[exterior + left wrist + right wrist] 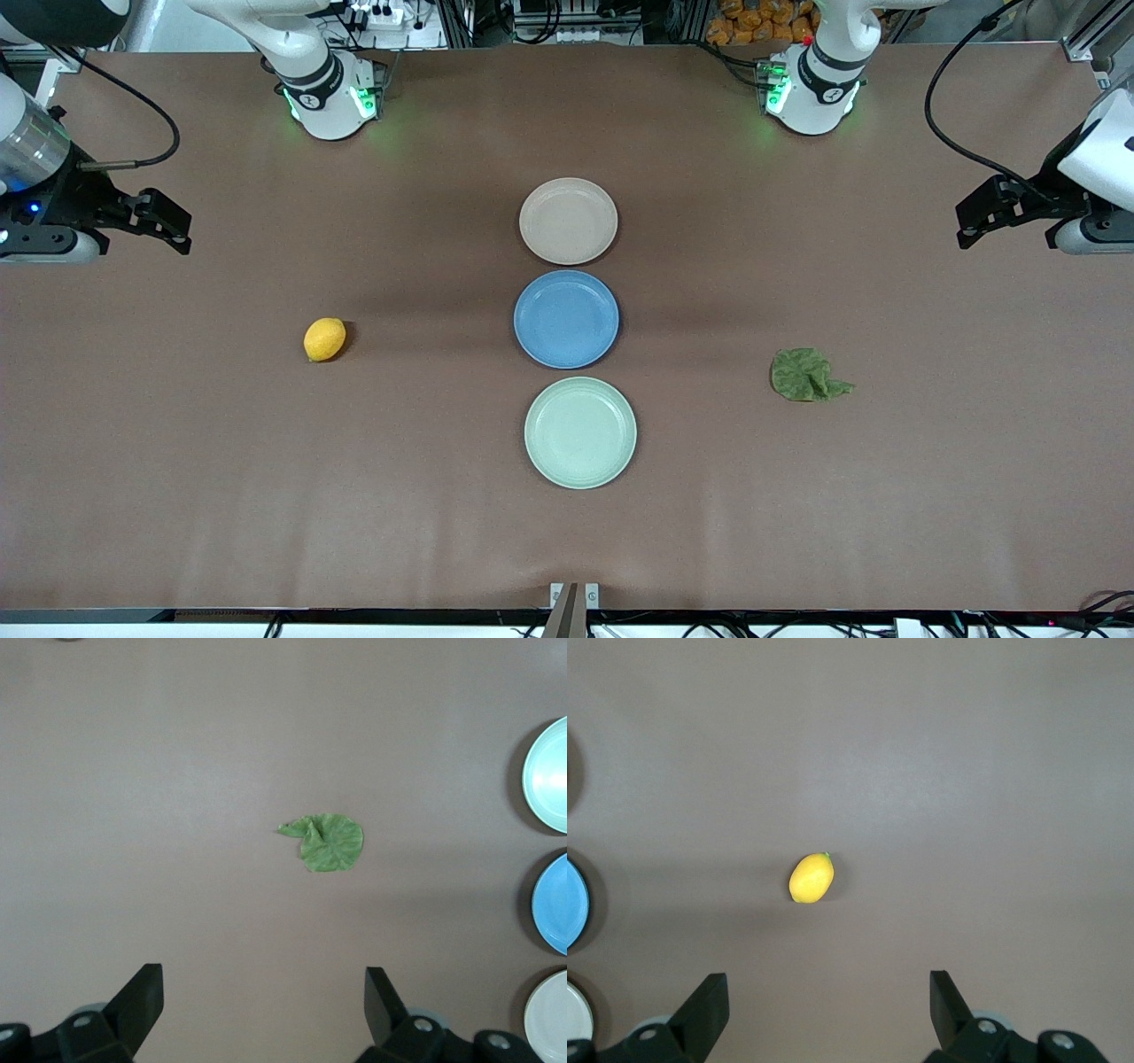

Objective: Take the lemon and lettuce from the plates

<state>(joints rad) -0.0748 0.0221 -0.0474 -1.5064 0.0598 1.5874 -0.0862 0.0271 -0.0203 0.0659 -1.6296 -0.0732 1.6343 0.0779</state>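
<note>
The lemon (324,339) lies on the bare table toward the right arm's end, not on a plate; it also shows in the right wrist view (811,878). The lettuce (804,375) lies on the bare table toward the left arm's end and shows in the left wrist view (326,842). The beige-pink plate (568,221) and the mint green plate (580,432) are empty. My right gripper (173,223) is open and empty, high over its end of the table (828,985). My left gripper (974,221) is open and empty, high over its end (264,981).
A blue plate (566,319), also empty, sits between the two other plates in a row down the table's middle. The arm bases stand at the table's edge farthest from the front camera. A small metal bracket (573,595) sits at the nearest edge.
</note>
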